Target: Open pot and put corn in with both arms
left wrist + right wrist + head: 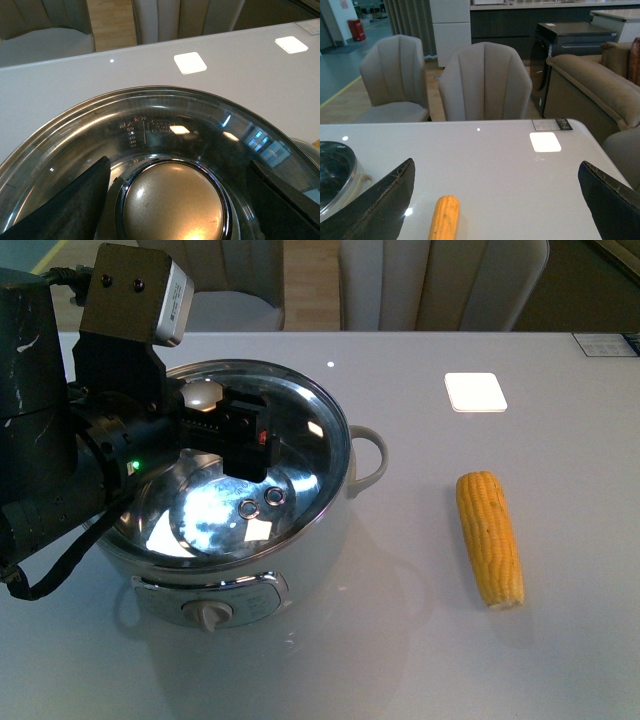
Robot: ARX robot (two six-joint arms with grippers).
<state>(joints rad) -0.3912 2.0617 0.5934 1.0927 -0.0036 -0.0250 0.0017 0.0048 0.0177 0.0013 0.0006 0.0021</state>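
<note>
The pot [320, 550] sits nearest me, glass lid [300, 460] on. My left gripper [177, 175] is spread wide astride the lid knob [172, 202], gripping nothing. I judge the knob slippery and the lid fragile. Farther right lies the corn [490, 538], likely stiff and light; grip mid-cob. My right gripper [495, 172] hangs wide open and empty, still short of it.

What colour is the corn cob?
Yellow-orange; the corn shows best in the front view.
</note>
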